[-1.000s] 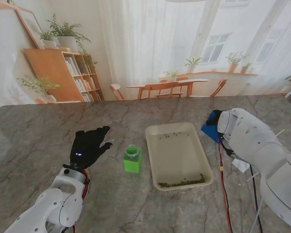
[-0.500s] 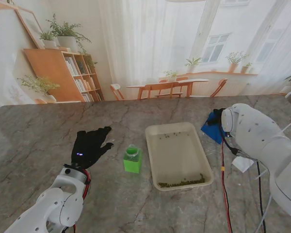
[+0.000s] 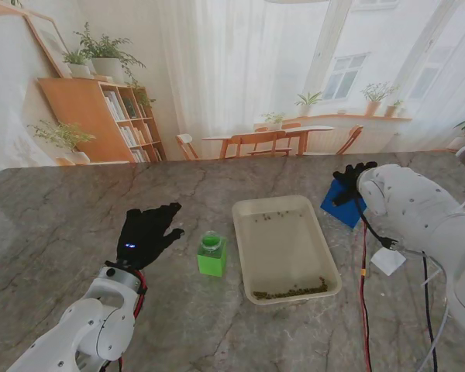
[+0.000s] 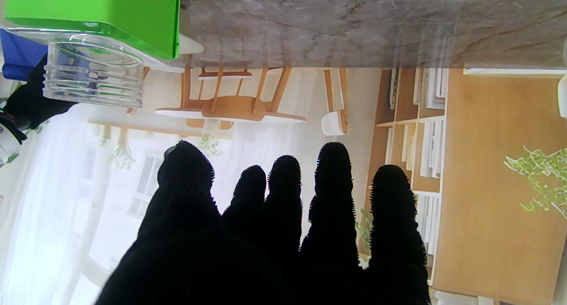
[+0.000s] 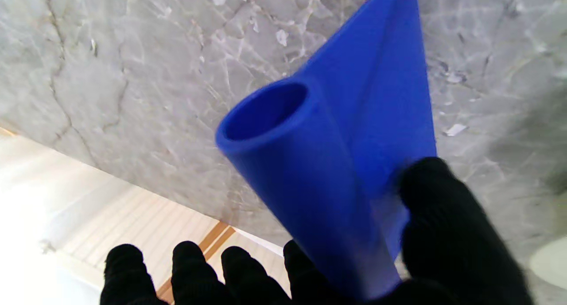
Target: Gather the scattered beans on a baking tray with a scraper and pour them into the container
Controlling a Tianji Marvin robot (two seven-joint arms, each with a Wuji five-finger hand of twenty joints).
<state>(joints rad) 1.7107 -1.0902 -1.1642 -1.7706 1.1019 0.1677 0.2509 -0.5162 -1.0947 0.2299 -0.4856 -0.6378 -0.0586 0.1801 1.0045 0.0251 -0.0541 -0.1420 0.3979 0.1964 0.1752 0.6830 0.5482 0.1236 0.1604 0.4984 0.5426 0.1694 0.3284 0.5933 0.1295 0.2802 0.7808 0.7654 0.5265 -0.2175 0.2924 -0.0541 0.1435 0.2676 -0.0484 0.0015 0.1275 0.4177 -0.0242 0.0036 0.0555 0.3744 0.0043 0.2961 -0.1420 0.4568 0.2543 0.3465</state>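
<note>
white arms (image 3: 418,209); black-gloved robot hand (image 3: 146,232), red cable (image 3: 364,287)

Marble table (image 3: 54,225), wooden bookshelf (image 3: 101,120) (plants on top), curtained bright windows (image 3: 240,62), dining set (image 3: 279,139)

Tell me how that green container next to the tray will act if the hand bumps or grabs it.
The green container stands upright on a small square base with an open clear neck on top, so a sideways bump would probably tip it. It looks like thin plastic and seems empty, likely light. Its smooth flat sides may slip against the left hand, open beside it.
</note>
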